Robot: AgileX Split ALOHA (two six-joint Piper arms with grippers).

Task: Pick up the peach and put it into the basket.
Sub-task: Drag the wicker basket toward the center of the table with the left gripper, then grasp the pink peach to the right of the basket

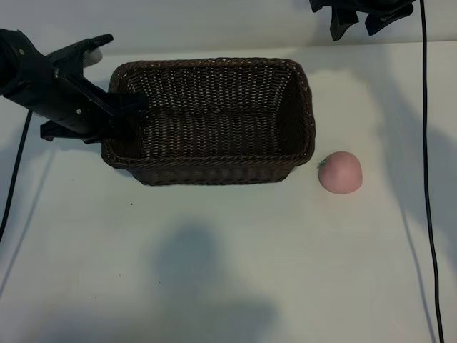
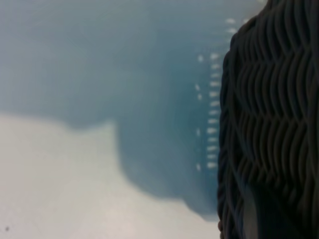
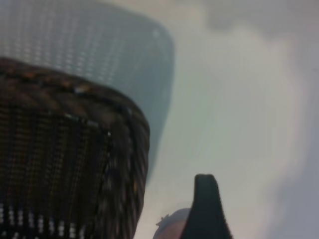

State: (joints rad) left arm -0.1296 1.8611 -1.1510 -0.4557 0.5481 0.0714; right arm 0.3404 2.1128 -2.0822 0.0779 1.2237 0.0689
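Observation:
The dark-brown woven basket [image 1: 214, 168] stands in the middle of the white table. My left gripper [image 1: 134, 111] reaches in from the left and is shut on the basket's left rim; the left wrist view shows that wicker wall [image 2: 271, 124] very close. The pale-pink peach [image 1: 340, 172] lies on the table just right of the basket, apart from it, with its green stem bit facing the basket. My right gripper [image 1: 357, 20] hangs open at the far right edge, well behind the peach. In the right wrist view one of its fingers [image 3: 205, 204] partly hides the peach [image 3: 172, 226] beside the basket [image 3: 65, 164].
A black cable [image 1: 427, 171] runs down the table's right side, and another [image 1: 14, 179] trails from the left arm. Bare white table lies in front of the basket and around the peach.

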